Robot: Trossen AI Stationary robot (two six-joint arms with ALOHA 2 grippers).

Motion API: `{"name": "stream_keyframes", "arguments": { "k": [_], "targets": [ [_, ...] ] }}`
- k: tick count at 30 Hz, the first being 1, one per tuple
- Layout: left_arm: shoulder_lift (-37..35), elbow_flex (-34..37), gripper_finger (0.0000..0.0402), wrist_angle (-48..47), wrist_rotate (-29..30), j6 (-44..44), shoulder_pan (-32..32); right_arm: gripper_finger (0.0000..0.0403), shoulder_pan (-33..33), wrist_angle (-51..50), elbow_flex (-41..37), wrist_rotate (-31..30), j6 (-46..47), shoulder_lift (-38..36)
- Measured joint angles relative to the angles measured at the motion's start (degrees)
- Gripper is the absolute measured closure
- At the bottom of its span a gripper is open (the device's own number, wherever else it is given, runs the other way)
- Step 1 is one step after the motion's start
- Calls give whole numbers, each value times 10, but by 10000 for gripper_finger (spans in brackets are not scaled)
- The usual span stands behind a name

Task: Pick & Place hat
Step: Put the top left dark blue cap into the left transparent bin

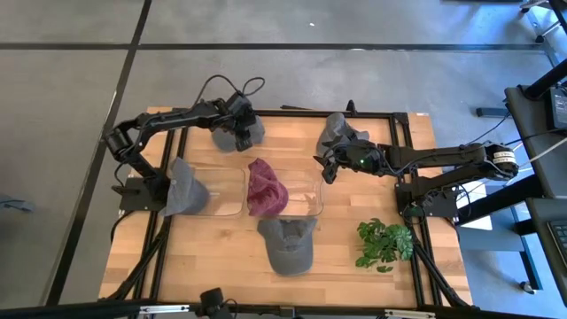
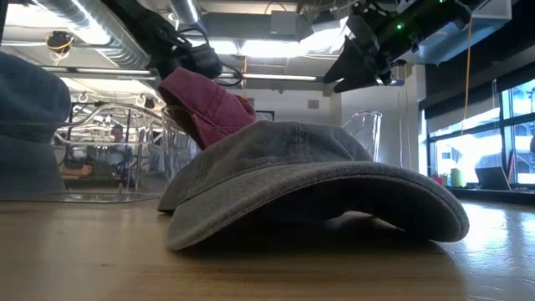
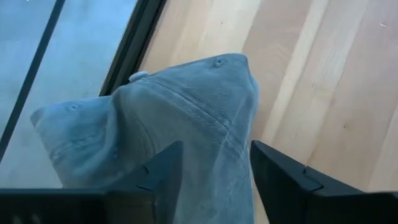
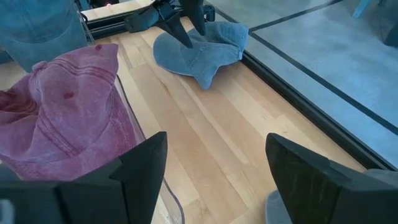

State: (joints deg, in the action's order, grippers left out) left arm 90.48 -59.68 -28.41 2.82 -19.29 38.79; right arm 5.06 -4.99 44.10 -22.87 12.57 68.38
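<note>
table [image 1: 213,252] holds a clear bin [image 1: 226,211] with a maroon hat [image 1: 266,188] draped on it. left gripper [image 1: 241,131] is open over a blue hat [image 3: 186,124] at the far edge. right gripper [image 1: 324,165] hangs spread apart, empty.

The wooden table [image 1: 221,257] stood on a grey concrete floor [image 1: 71,80] crossed by dark seams. In the low view, ceiling lights [image 2: 251,48] glowed beneath silver ducts [image 2: 109,42], and bright windows [image 2: 468,150] lined one side of the room. A seated person [image 2: 113,138], possibly at a desk, showed dimly far back.
</note>
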Motion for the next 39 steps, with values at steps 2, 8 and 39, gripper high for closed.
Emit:
{"name": "stream_keyframes", "arguments": {
  "k": [2,8,39],
  "targets": [
    [0,0,199,0,0,3,0,130,0,0,0,0,-11,0],
    [1,0,178,0,6,15,1,130,0,0,0,0,-13,0],
    [-98,-16,398,26,153,7,6,130,34,153,1,-1,-86,0]
  ]
}}
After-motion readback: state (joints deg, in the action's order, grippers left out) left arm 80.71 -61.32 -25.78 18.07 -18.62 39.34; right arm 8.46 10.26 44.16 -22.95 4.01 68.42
